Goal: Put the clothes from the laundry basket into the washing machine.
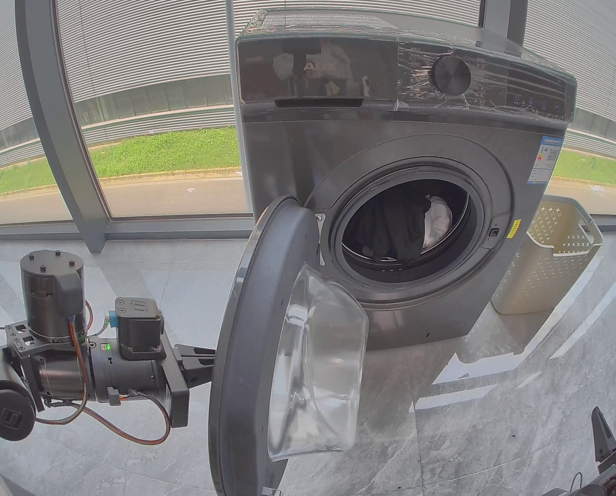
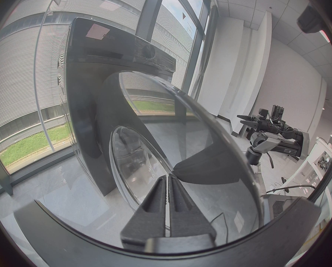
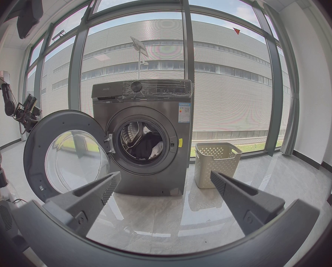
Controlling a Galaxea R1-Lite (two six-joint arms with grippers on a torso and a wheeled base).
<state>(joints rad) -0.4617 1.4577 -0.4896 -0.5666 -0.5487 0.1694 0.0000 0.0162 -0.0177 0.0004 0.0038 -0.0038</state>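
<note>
The grey washing machine [image 1: 404,139] stands by the window with its round door [image 1: 253,353] swung wide open. Dark clothes [image 1: 394,225] and a white piece [image 1: 437,220] lie inside the drum, and also show as clothes [image 3: 147,147] in the right wrist view. The cream laundry basket [image 1: 549,256] stands on the floor at the machine's right side, and I see nothing in it. My left gripper [image 1: 208,365] is shut, its tips [image 2: 167,177] against the outer face of the door [image 2: 180,141]. My right gripper [image 3: 164,175] hangs open and holds nothing, low at the right, well back from the machine [image 3: 143,130].
Tall windows and their frames run behind the machine. The basket [image 3: 216,164] is close to the glass. Bare tiled floor [image 1: 500,408] lies in front of the machine and the basket. The open door juts out over the floor on the left.
</note>
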